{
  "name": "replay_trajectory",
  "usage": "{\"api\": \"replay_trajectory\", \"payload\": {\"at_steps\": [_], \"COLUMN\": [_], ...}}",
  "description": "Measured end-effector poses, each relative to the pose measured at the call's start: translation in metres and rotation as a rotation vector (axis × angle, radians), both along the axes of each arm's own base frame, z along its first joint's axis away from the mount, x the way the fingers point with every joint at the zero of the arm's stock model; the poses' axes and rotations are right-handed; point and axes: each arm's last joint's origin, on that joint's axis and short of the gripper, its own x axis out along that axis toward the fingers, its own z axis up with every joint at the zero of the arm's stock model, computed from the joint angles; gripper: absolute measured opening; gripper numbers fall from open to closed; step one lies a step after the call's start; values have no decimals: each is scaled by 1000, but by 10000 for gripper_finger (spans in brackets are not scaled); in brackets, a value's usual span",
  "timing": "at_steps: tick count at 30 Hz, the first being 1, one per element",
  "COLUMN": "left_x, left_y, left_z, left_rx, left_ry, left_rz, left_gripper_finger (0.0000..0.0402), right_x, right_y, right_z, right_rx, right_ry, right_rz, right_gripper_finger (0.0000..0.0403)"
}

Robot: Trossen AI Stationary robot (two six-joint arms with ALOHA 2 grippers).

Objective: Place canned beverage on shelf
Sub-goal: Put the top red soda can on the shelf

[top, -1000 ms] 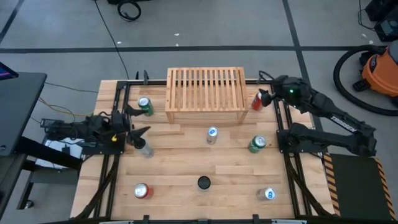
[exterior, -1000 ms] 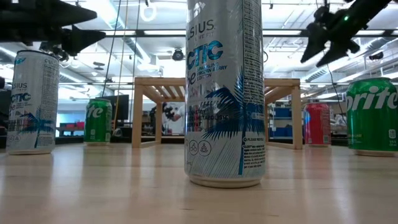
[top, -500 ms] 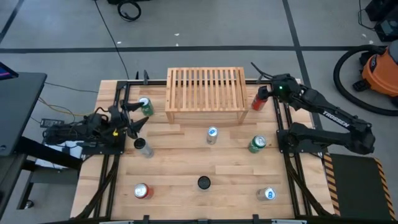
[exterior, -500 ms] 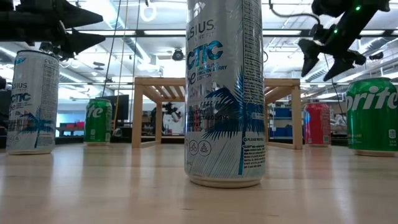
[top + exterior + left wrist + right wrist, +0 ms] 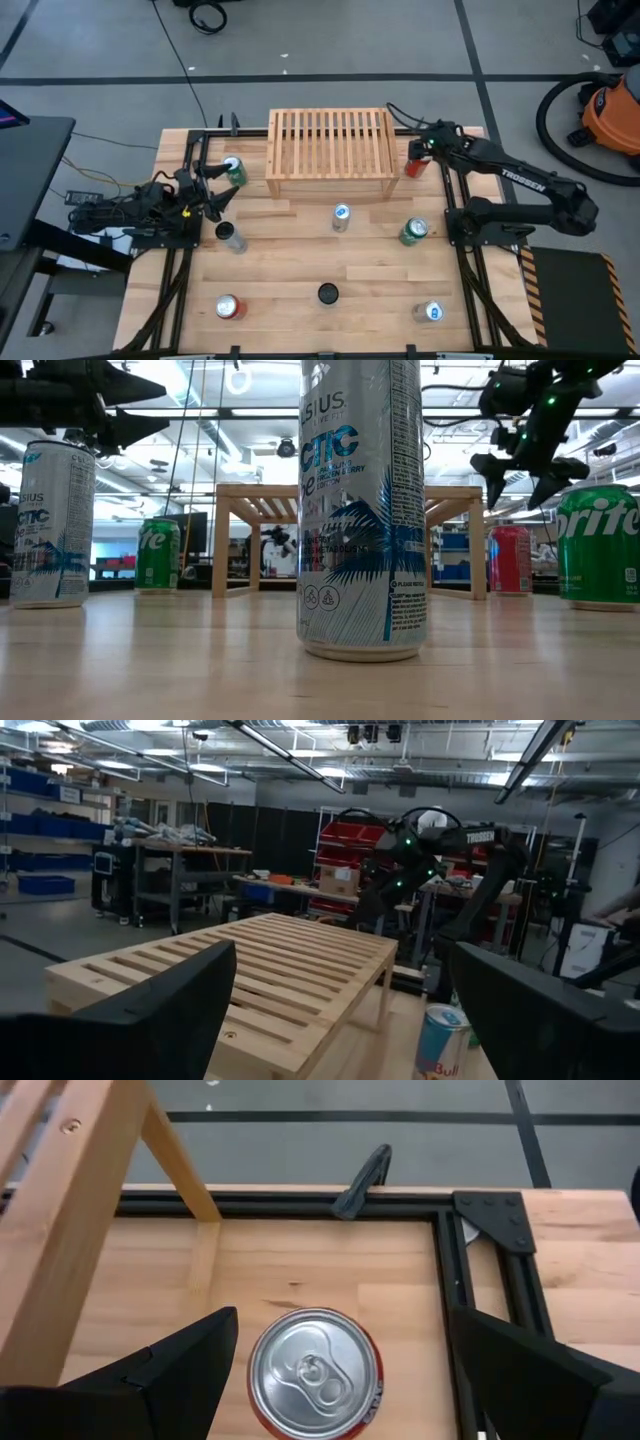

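Table (image 5: 300,275) w/ cans spread out, shelf (image 5: 330,150) at the back edge, its slatted top bare, so nothing's placed yet. Right gripper (image 5: 418,148) hangs directly over the red can (image 5: 413,165) just beside the shelf's right end, fingers spread wide w/ nothing between them, prob. lined up to drop over the can and grab it. Left gripper (image 5: 212,190) sits near the green can (image 5: 234,170) by the shelf's left end, also open & empty, looks like waiting.
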Motion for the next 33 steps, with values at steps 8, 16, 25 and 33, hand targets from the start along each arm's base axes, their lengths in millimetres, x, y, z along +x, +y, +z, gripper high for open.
{"api": "replay_trajectory", "payload": {"at_steps": [8,16,25,33], "left_x": [0,0,0,0], "left_y": [0,0,0,0], "left_z": [0,-2,-2,-2], "left_rx": [6,0,1,1], "left_ry": [8,20,21,22], "left_rz": [1,-2,-1,-1], "left_gripper_finger": [369,369,369,369], "right_x": [12,19,26,27], "right_y": [-7,-11,-15,-14], "right_z": [-15,-25,-38,-40], "right_rx": [100,139,188,232], "right_ry": [33,73,152,146], "right_rz": [25,21,50,84], "right_gripper_finger": [375,375,375,368]}}
